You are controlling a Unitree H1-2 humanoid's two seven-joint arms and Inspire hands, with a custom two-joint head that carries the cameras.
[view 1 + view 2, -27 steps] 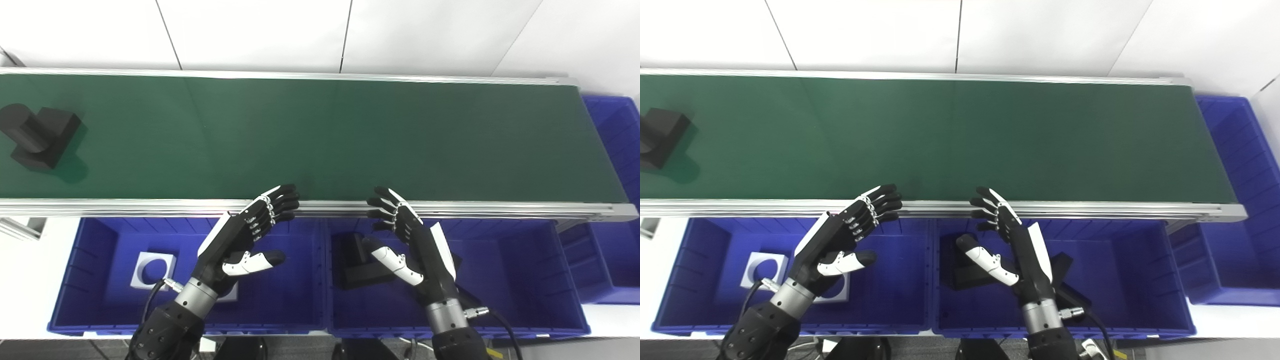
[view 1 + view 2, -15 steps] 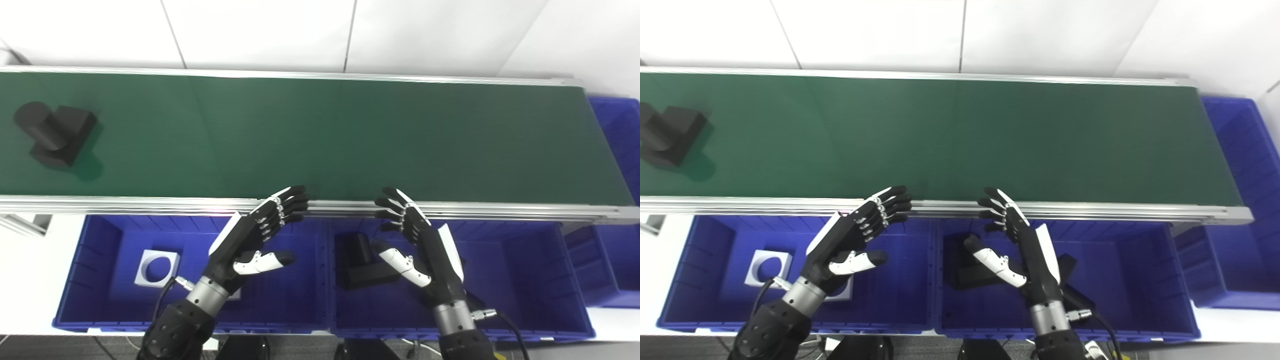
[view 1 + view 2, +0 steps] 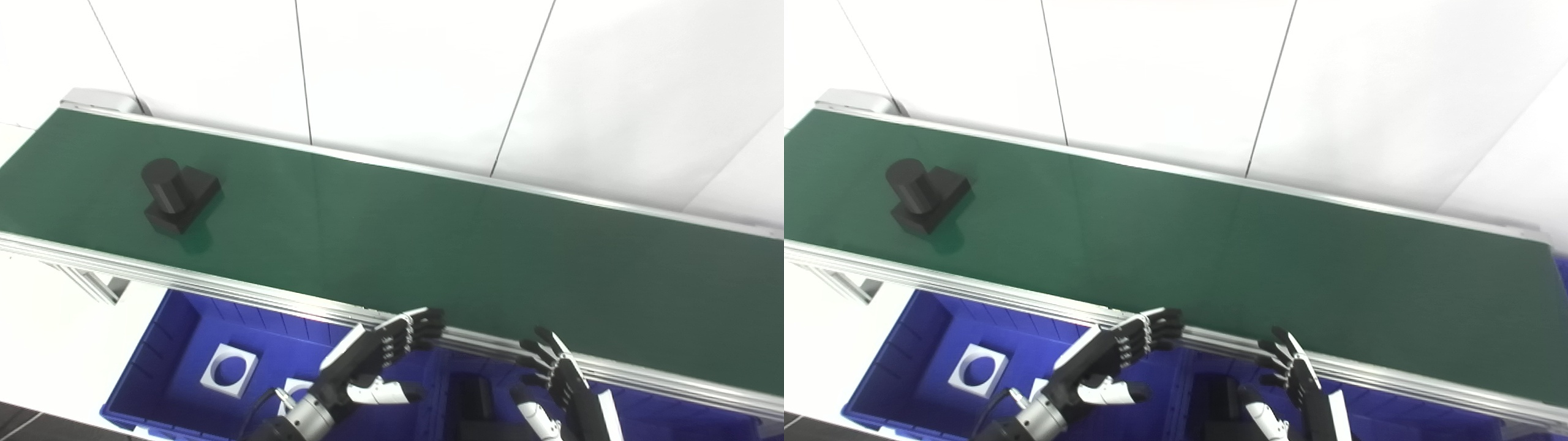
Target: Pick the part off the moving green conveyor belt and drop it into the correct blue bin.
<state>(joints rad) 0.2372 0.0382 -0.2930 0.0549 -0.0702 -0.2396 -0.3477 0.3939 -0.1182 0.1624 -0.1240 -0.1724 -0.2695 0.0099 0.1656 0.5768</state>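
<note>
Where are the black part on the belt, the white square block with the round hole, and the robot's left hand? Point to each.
black part [image 3: 177, 196], left eye view, on its upright cylinder
white square block [image 3: 231, 370], left eye view, on its flat frame beside the hole
left hand [image 3: 1102, 361], right eye view, on the back of the hand

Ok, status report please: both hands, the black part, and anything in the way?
Left hand open, right hand open, both empty at belt's near rail. Black part on green belt, far left. Nothing between hands and part.

Black part [image 3: 176, 195] on dark green belt [image 3: 429, 245]; blue bin [image 3: 184, 380] with white blocks [image 3: 231, 370]; black-and-white hands.
</note>
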